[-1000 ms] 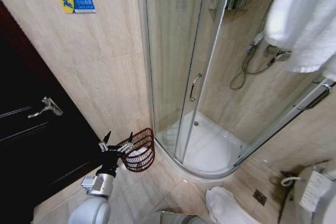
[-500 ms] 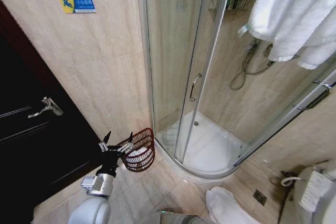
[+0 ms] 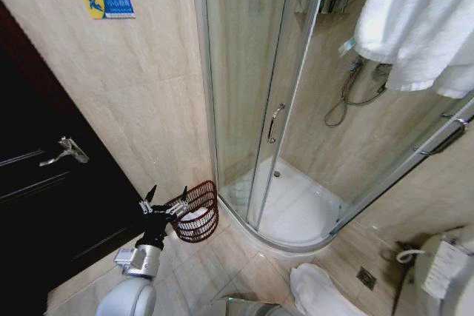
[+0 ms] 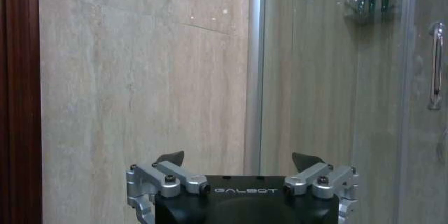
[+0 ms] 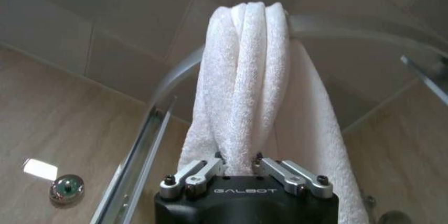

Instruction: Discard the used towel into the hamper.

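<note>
The white towel [image 3: 422, 20] hangs high at the upper right of the head view, in front of the shower glass. In the right wrist view, the towel [image 5: 242, 77] is bunched into thick folds draped over the curved shower rail, and my right gripper [image 5: 238, 162] is shut on its lower part. The hamper [image 3: 200, 212], a dark red-brown openwork basket, stands on the floor against the wall beside the shower, with something white inside. My left gripper [image 3: 164, 201] is open and holds nothing, high above the hamper's rim. In the left wrist view, the left gripper [image 4: 240, 158] faces the tiled wall.
A glass shower enclosure with a door handle [image 3: 275, 122] fills the middle. A dark door [image 3: 44, 190] with a lever handle is on the left. A white cloth [image 3: 318, 290] lies on the floor tiles near a floor drain [image 3: 366, 277]. A toilet [image 3: 444, 271] is at the lower right.
The towel at the upper right has swung left and spread wider, then settled slightly. The left arm and hamper have not moved.
</note>
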